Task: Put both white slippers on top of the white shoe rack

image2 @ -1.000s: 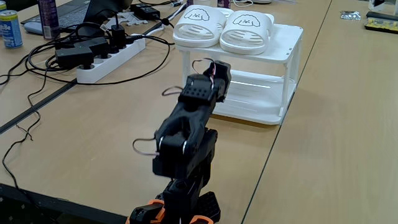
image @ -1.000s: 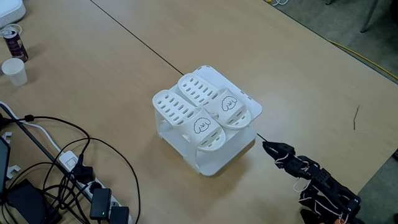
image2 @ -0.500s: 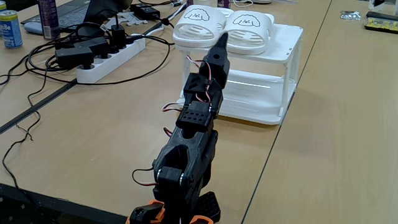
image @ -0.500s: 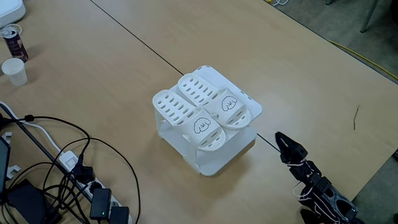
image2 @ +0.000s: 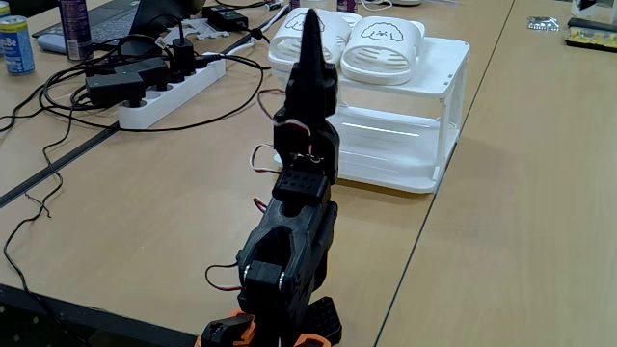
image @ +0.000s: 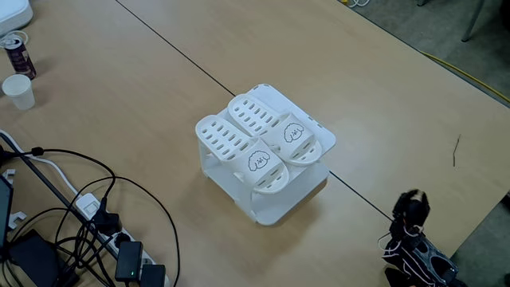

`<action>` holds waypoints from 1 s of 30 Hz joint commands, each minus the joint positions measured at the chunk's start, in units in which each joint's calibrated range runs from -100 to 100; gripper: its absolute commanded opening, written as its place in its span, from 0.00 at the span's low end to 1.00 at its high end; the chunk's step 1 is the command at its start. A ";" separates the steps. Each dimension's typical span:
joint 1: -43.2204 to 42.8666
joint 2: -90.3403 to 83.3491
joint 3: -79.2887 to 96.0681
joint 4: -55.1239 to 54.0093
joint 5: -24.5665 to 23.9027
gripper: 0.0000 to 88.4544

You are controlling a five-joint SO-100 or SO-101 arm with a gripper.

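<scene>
Once I had drawn my pincer [image2: 310, 24] up and back from the white shoe rack [image: 272, 203], it stood well clear of the rack near my own base, pointing upward, apparently pressed closed with nothing between its tips. Both white slippers [image: 259, 139] lay side by side on the rack's top panel, toes at its near edge, and had not shifted. I judged the task done, with nothing left on the worktop [image: 143, 88] to fetch.

Slippers [image: 259, 142] side by side atop shoe rack [image: 275, 209], mid surface [image: 119, 80]; arm w/ end effector [image2: 310, 24] well clear of rack.
</scene>
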 commanded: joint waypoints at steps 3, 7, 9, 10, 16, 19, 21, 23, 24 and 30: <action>-0.35 0.26 0.54 -16.68 0.42 0.01; -0.03 0.26 0.45 -23.41 0.42 0.01; 0.06 0.26 0.45 -25.65 0.42 0.01; 0.06 0.26 0.45 -26.78 0.42 0.01; 0.22 0.35 0.45 -27.47 0.42 0.01; 0.22 0.43 0.45 -27.38 0.42 0.01; 0.22 0.43 0.45 -27.38 0.42 0.01; 0.22 0.43 0.45 -27.38 0.42 0.01; 0.22 0.43 0.45 -27.38 0.42 0.01; 0.22 0.43 0.45 -27.38 0.42 0.01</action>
